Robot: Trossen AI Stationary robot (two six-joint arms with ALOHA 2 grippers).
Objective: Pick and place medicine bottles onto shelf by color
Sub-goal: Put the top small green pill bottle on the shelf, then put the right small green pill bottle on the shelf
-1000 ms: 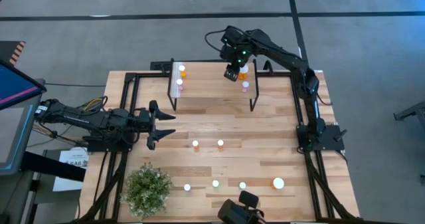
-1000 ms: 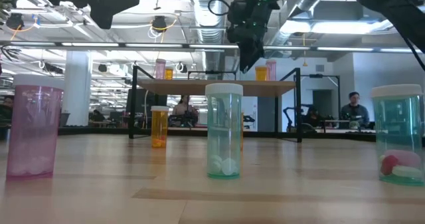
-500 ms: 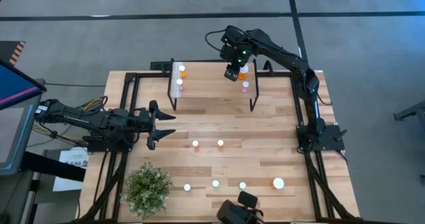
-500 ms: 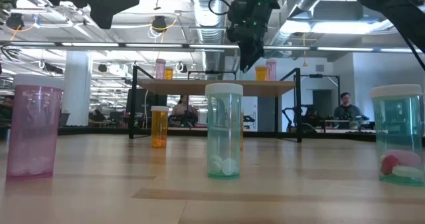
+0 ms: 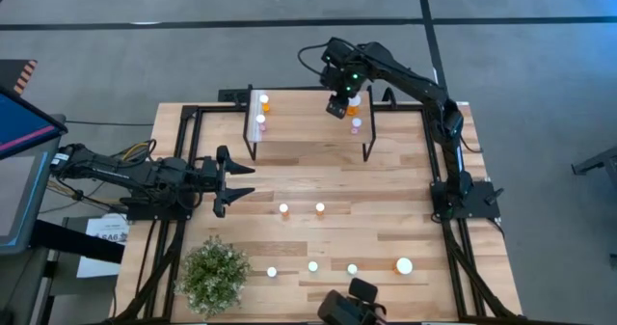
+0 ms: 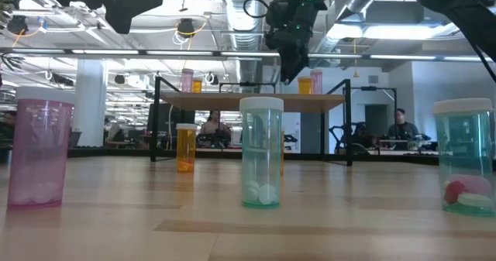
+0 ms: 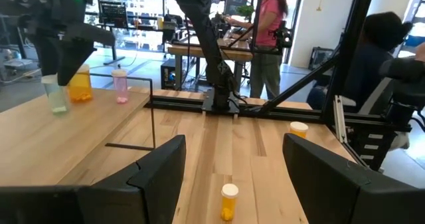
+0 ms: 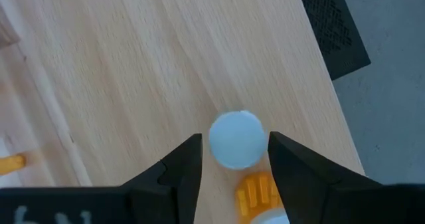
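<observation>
The shelf (image 5: 308, 122) stands at the table's far side. An orange (image 5: 264, 100) and a pink bottle (image 5: 260, 121) stand at its left end, and an orange (image 5: 354, 97) and a pink one (image 5: 356, 124) at its right end. My right gripper (image 5: 335, 105) points down over the shelf's right part. It is open, with its fingers on either side of the white cap (image 8: 238, 139) of a pale green bottle (image 7: 56, 96). That bottle stands upright on the shelf beside the orange one (image 7: 81, 84). My left gripper (image 5: 234, 178) waits open at the table's left. My right gripper comes from above, pointing down, with the pale green bottle's cap (image 8: 226, 144) between its fingers. A thin strip of shelf wood shows between one finger (image 8: 189, 159) and the cap. Whether the other finger (image 8: 282, 154) touches the cap, I cannot tell. The bottle's base rests on the shelf.
Loose bottles stand on the tabletop: two at mid-table (image 5: 283, 208) (image 5: 320, 207), three near the front edge (image 5: 272, 271) (image 5: 312, 265) (image 5: 352, 268), and a larger one (image 5: 404, 264). A bushy green plant (image 5: 214, 275) stands at the front left. People show in the room beyond.
</observation>
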